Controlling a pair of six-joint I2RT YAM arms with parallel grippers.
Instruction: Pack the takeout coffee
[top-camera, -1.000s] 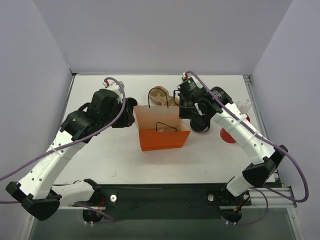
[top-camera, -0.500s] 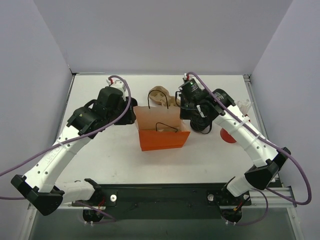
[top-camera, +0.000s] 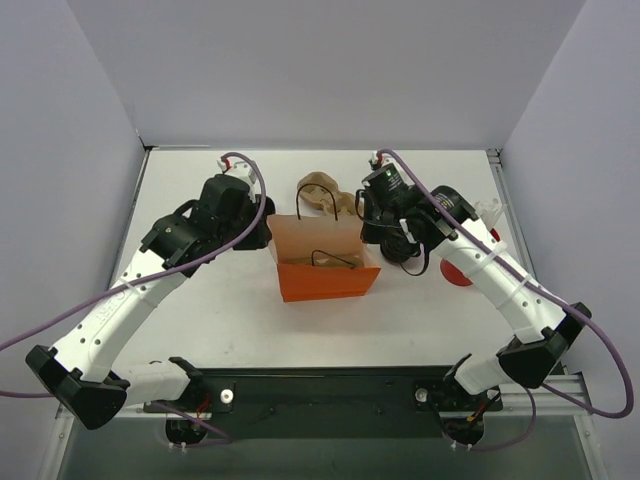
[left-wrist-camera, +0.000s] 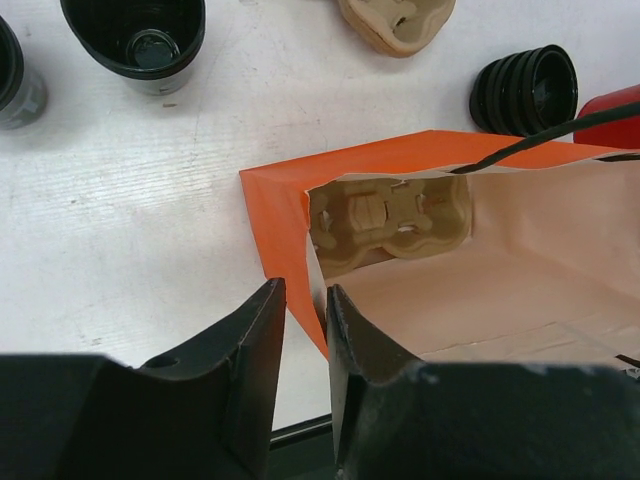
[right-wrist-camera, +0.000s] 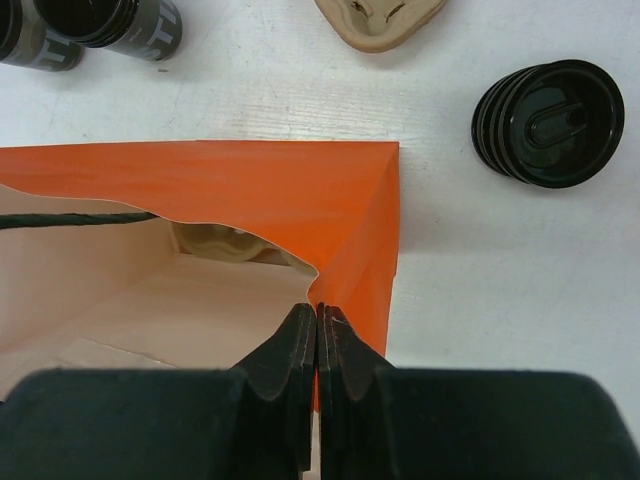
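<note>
Pale grey walls close in a white tabletop (top-camera: 220, 310), with both arms reaching in from its near edge. The takeout coffee (left-wrist-camera: 14, 90) is judged to be the dark cup cut off at the left edge of the left wrist view. It stands on the tabletop beyond the bag's left end, well outside it, and too little of it shows to confirm its lid. Just beside it stands a lidless black cup (left-wrist-camera: 133, 35), its bottom visible through the open mouth.

Nearer the arms stands the orange bag (left-wrist-camera: 282, 210), upright and open. A moulded pulp carrier (left-wrist-camera: 390, 220) is seated at its bottom, presumably to take the cup and stop it tipping.

The left claw (left-wrist-camera: 304, 292) straddles the bag's left corner rim. Its jaws are narrow but apart, and a slit of tabletop shows between one finger and the paper, so no pinch looks made yet. The right claw (right-wrist-camera: 317, 312) is pressed closed on the opposite corner rim, holding that end of the mouth. Gripped at both ends, the mouth would be spread and the bag steady for loading.

Past the bag lie a second pulp carrier (right-wrist-camera: 380, 20) and a stack of loose lids (right-wrist-camera: 548, 120), each apart from the bag. A red object (top-camera: 457, 272) sits at the right, partly hidden by the arm.
</note>
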